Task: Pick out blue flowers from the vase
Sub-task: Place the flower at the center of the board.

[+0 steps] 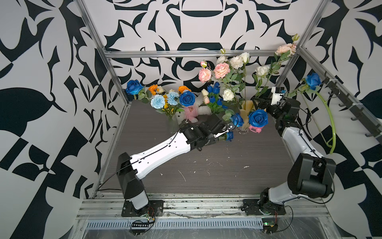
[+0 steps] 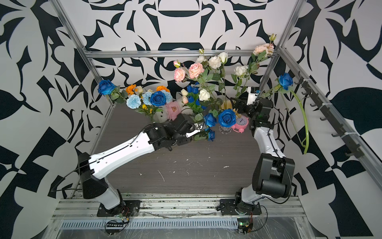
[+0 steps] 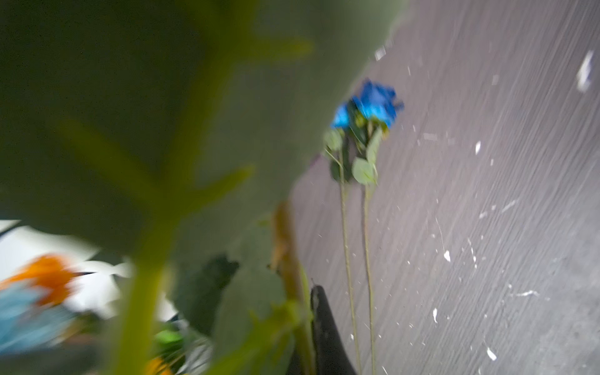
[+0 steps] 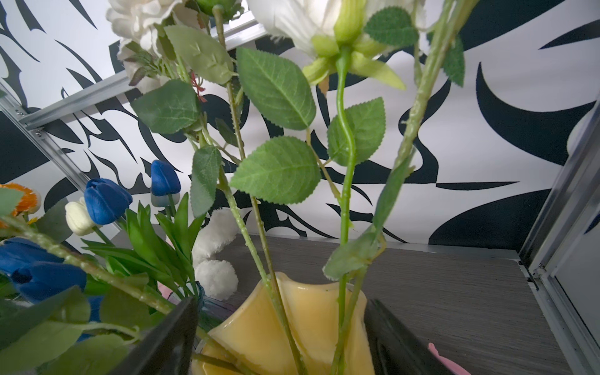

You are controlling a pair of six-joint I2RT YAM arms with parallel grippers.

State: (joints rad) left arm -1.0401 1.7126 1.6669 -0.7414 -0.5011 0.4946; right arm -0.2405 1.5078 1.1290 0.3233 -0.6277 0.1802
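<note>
Yellow vase [image 4: 292,328], rear tabletop [image 1: 206,165], holds white roses [image 1: 235,62]; right end effector [image 4: 282,337] open astride it; left end effector [image 1: 224,132] closed on blue rose [image 1: 229,136] stem, head rightward mid-tabletop.

Both top views: high, front of cell, looking down and toward back wall; we see whole surface [image 1: 206,165], both arms, flower row at rear, nearly identical framing. Left wrist view: very close, blurred, leaf filling most of frame; faces along surface [image 3: 487,194] toward blue rose [image 3: 373,104], also seen from above [image 2: 211,135]. Right wrist view: low, close, angled upward past yellow vase [image 4: 311,318] into stems; shares vase with top views [image 1: 247,107].
</note>
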